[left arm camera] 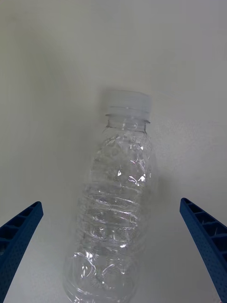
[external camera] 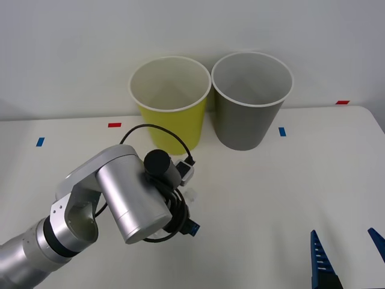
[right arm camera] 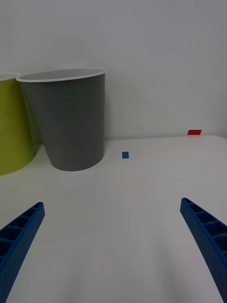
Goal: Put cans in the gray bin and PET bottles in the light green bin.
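A clear crinkled PET bottle (left arm camera: 118, 203) with a white cap lies on its side on the white table. My left gripper (left arm camera: 111, 203) hangs over it, open, one blue finger on each side and neither touching it. In the front view the left arm (external camera: 129, 198) reaches down in front of the light green bin (external camera: 170, 102) and covers the bottle. The gray bin (external camera: 249, 99) stands upright right beside the green one. My right gripper (external camera: 348, 253) waits open near the table's front right, facing the gray bin (right arm camera: 71, 120). Cans are out of view.
Both bins stand at the back of the table against a white wall. Small tape marks lie on the table: red (external camera: 114, 124) and blue (external camera: 40, 142) on the left, blue (external camera: 282, 131) and red (external camera: 342, 102) on the right.
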Controlling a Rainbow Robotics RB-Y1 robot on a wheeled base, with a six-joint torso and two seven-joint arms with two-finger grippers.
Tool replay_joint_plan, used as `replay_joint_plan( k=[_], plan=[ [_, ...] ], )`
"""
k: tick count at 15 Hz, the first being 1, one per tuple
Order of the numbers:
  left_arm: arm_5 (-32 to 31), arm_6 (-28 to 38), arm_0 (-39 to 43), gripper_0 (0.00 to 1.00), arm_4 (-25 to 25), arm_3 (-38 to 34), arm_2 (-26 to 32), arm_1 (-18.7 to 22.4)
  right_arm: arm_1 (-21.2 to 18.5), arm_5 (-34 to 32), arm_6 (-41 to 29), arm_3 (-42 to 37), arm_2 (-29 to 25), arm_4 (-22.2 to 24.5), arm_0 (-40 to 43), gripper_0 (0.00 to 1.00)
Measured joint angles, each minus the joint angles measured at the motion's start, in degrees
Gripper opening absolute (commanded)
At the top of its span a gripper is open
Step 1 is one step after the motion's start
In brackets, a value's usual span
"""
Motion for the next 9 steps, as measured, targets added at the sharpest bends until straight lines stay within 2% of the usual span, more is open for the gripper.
replay_joint_plan(
  k=[6, 9],
  plan=[
    [3.06, -1.5, -0.56, 1.0, -2.23, 4.04, 1.12, -4.86, 0.0, 0.0, 0.0, 0.0, 0.0, 0.0, 0.0, 1.0],
    [3.11, -4.83, -0.92, 1.0, -4.79, 6.98, 1.14, -6.49, 0.0, 0.0, 0.0, 0.0, 0.0, 0.0, 0.0, 1.0]
  ],
)
